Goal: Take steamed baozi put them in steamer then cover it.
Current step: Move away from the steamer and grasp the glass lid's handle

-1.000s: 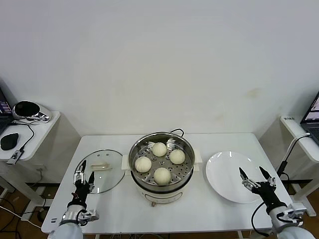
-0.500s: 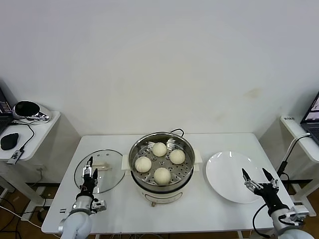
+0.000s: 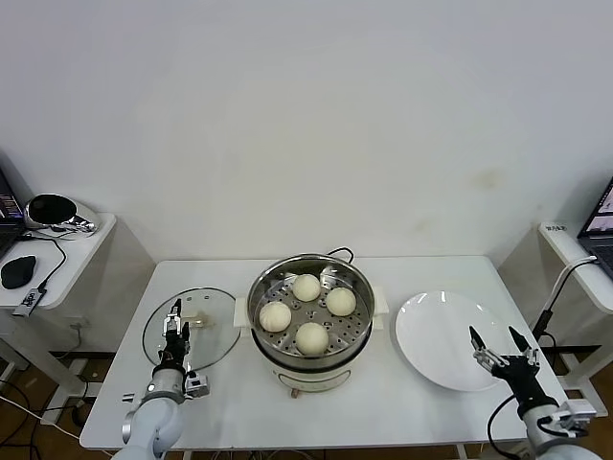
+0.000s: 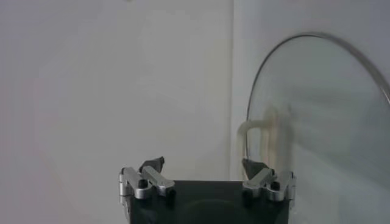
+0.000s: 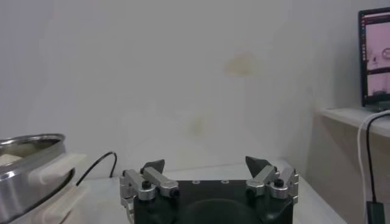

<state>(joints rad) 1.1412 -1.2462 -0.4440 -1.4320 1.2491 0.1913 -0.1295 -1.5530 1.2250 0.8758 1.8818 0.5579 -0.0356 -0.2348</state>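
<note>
Buns (image 3: 308,310), all four, sit on the steamer (image 3: 310,326) tray as before. Since a second ago the left gripper (image 3: 174,319) has moved in over the glass lid (image 3: 192,329), fingers spread wide, while the right gripper (image 3: 498,342), also spread and empty, has hardly moved from the plate's right edge.

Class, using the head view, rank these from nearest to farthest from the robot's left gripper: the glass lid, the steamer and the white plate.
1. The glass lid: at the table's left end, directly under the open left gripper.
2. The steamer: mid-table, right of the lid, with four buns inside.
3. The white plate: at the table's right end, by the right gripper.
</note>
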